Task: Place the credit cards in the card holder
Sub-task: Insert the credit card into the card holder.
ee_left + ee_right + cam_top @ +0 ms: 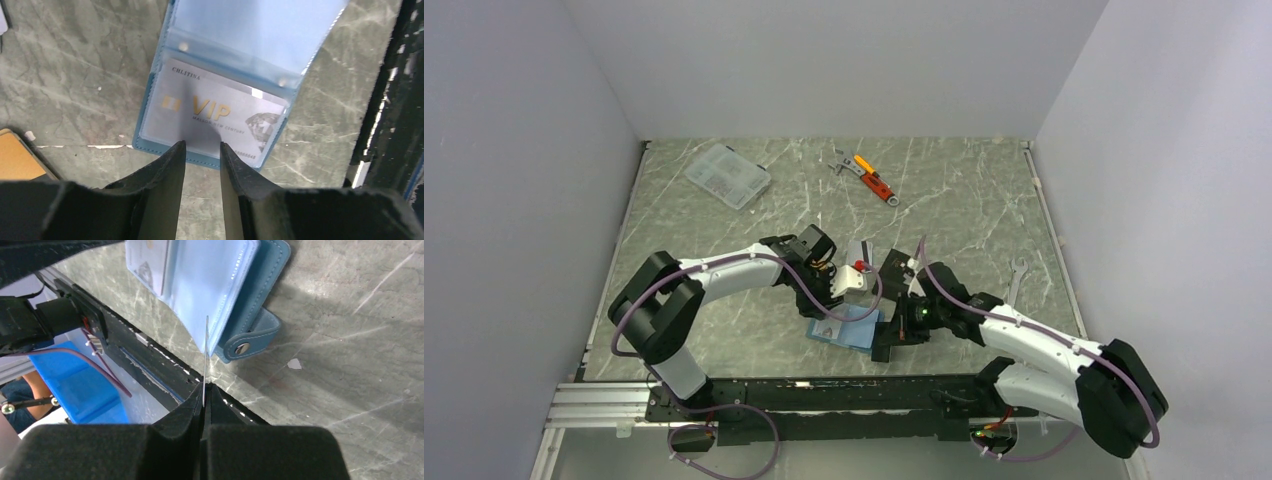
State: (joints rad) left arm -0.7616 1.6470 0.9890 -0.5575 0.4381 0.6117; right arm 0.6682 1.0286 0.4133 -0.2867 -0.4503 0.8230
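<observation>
Grey-green marbled tabletop (964, 190): teal-blue folding card holder (849, 328) lies open near the front edge, silver-grey VIP credit card (215, 117) in its clear pocket. Left end effector (202, 145) fingers apart at the holder's edge; right end effector (204, 390) clamped on a thin sheet (205, 355) seen edge-on, card or pocket leaf unclear.

A robotics lab test cell: plain white walls (844, 60) box in a marble-patterned worktop (724, 335), the left arm (724, 268) and right arm (1036, 340) sit on an aluminium rail (594, 408), and a wrench (1014, 278) lies loose.
</observation>
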